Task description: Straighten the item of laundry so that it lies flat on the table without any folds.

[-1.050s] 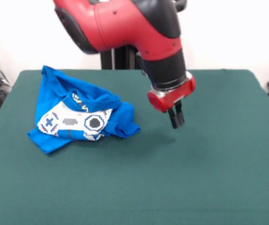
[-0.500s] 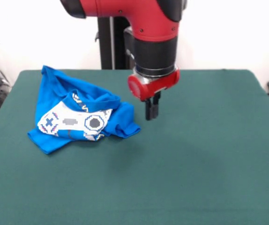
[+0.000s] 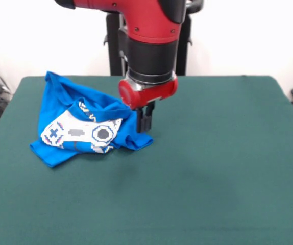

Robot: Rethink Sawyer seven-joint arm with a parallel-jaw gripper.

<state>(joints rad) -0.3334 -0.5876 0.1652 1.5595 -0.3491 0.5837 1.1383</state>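
Since a second ago, only the arm moves: it swings from mid-table toward nine o'clock, while the blue T-shirt [image 3: 88, 127] lies unchanged. This crumpled shirt sits at about ten o'clock on the green table [image 3: 228, 168], its white game-controller print facing up among deep folds. It looks light, soft and limp, likely to drag rather than slide. The gripper [image 3: 144, 122] hangs over its three o'clock edge, fingers pressed close together, pinching nothing. That loose edge seems the best hold.
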